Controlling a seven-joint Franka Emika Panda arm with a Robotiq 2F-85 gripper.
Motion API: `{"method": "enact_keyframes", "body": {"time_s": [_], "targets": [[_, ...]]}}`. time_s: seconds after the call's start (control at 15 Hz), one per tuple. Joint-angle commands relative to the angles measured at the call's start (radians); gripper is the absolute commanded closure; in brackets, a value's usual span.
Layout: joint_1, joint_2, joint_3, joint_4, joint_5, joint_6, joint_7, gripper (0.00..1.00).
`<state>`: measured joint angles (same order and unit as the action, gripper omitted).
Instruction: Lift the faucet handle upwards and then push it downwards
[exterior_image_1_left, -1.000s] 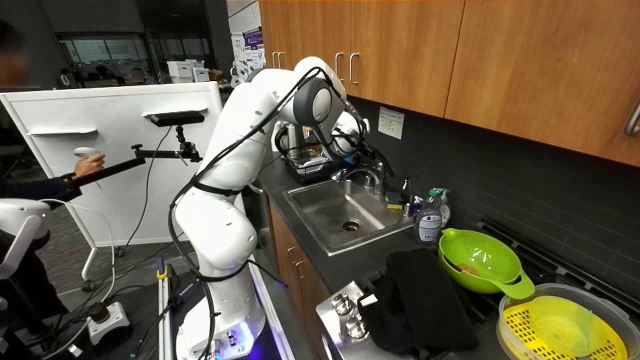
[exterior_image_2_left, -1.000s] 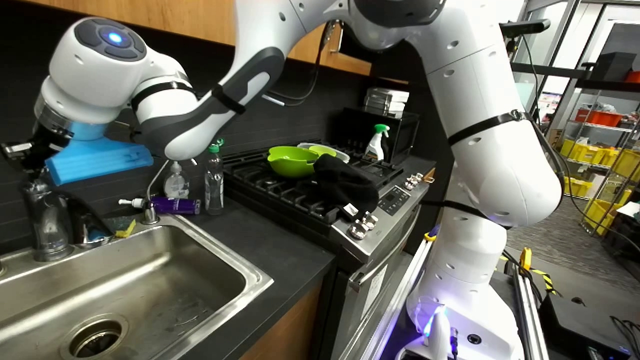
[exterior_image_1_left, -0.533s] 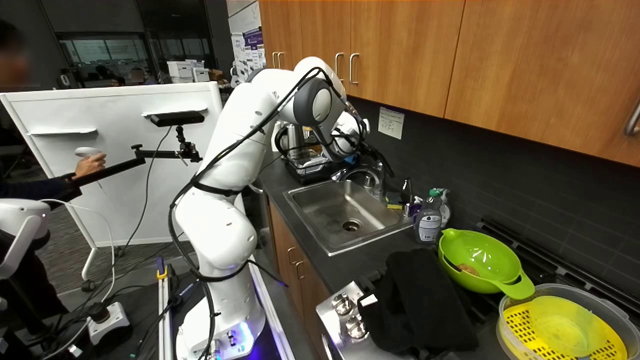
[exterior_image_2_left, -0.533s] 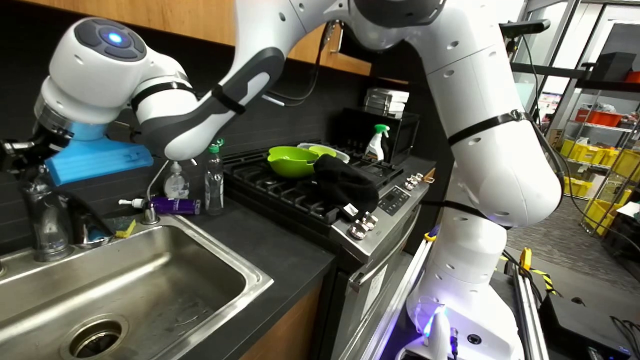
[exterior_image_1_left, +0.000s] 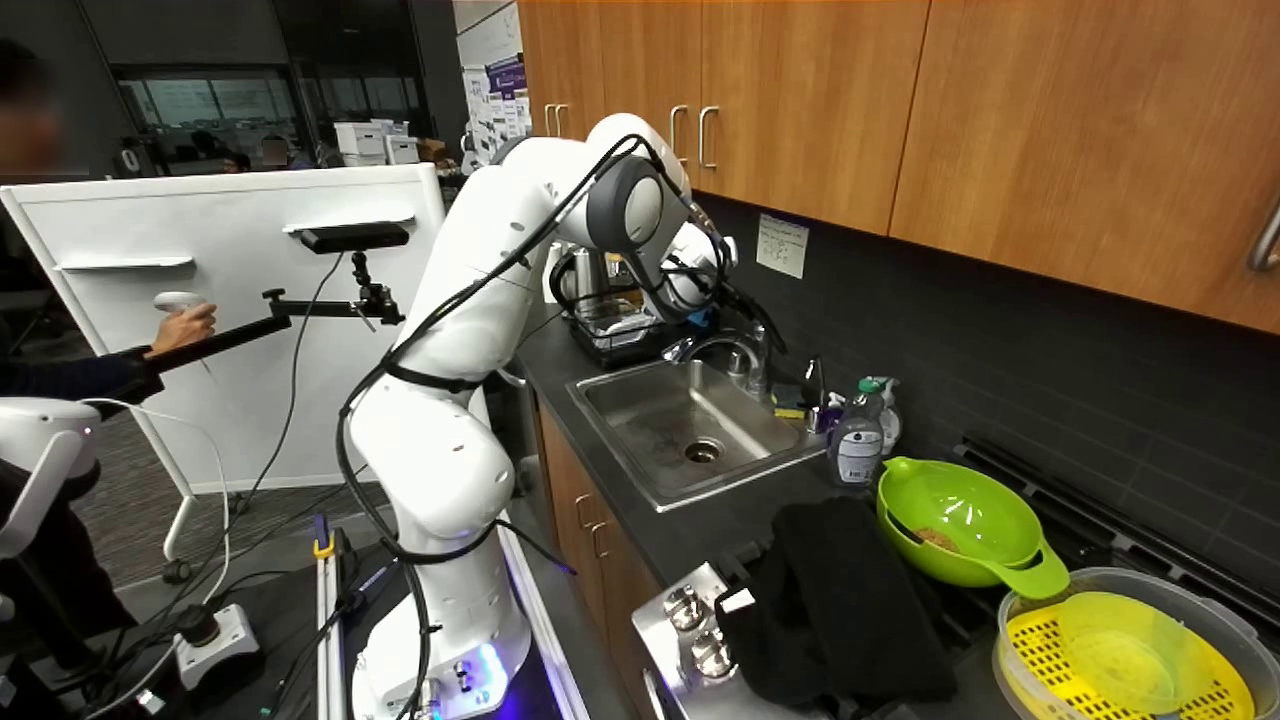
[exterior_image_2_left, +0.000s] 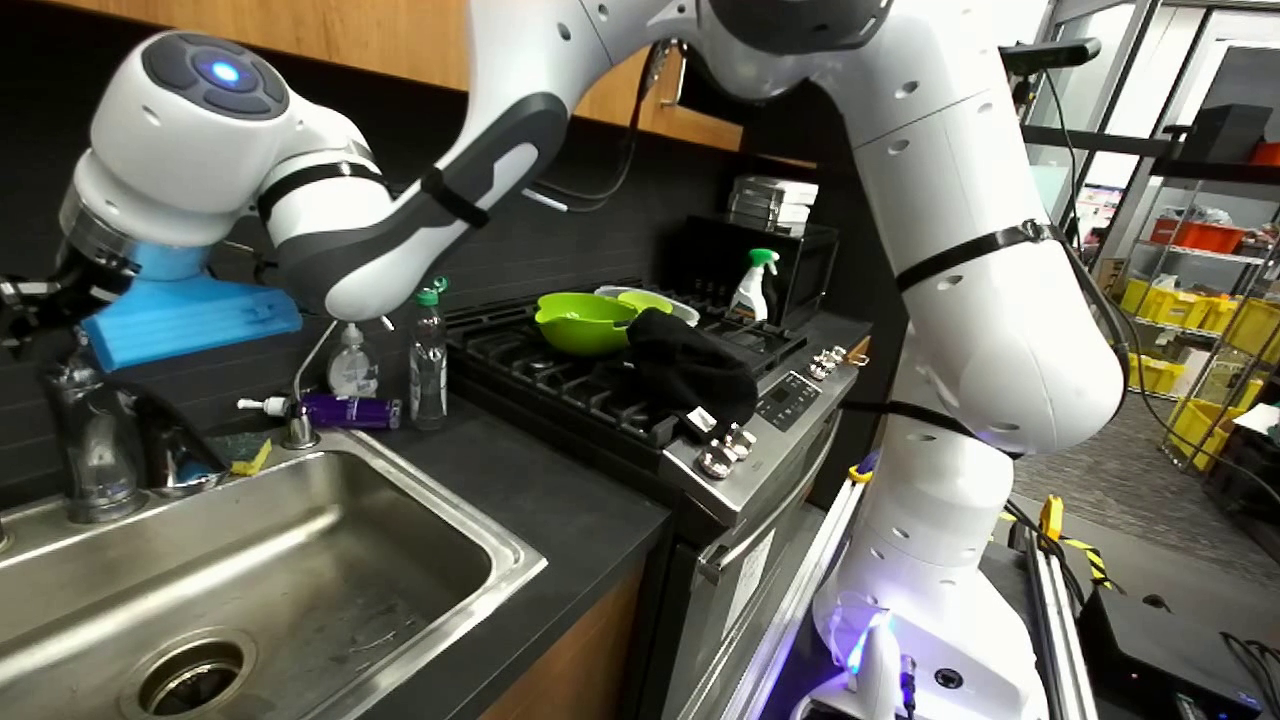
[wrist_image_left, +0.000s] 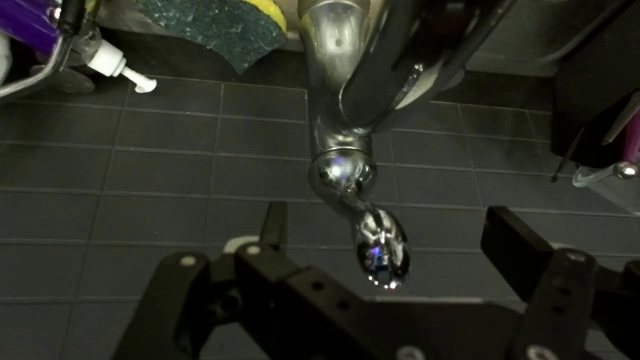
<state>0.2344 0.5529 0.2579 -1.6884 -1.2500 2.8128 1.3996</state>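
A Robotiq gripper, closest in the wrist view, stands with its fingers spread wide at a kitchen sink, holding nothing. In line with the gap between them is the faucet handle, a slim polished lever with clear space on either side; how deep it sits between the fingers cannot be told.

The lever grows from the rounded cap of the chrome faucet and runs away from the base, the cap lying between it and the root of the dark, reflective spout. That slant hints at a handle already raised, which would leave only the downward push, but the angle does not settle the matter. Neither stroke can be confirmed as finished; with no finger seen pressing on the lever, the push down, at least, appears to remain.

Beyond, a green-and-yellow scrub sponge lies just beside the faucet's base, before the tiled backsplash.

In an exterior view, the gripper is at the top of the faucet, behind the steel sink, the handle too obscured to check. Farther off, a green colander sits on the gas range.
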Motion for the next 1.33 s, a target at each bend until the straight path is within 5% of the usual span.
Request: {"method": "enact_keyframes", "body": {"time_s": [0.0, 0.33, 0.47, 1.0, 1.13, 1.27], "targets": [[0.000, -0.012, 0.007, 0.000, 0.007, -0.010, -0.021, 0.00], [-0.002, -0.003, 0.004, 0.012, 0.005, -0.009, -0.031, 0.00], [-0.003, 0.000, 0.004, 0.018, 0.005, -0.007, -0.039, 0.26], [-0.002, 0.010, 0.005, 0.038, 0.008, -0.009, -0.060, 0.88], [-0.002, 0.009, 0.006, 0.038, 0.010, -0.016, -0.063, 0.96], [-0.002, 0.009, 0.007, 0.037, 0.011, -0.017, -0.066, 0.93]]}}
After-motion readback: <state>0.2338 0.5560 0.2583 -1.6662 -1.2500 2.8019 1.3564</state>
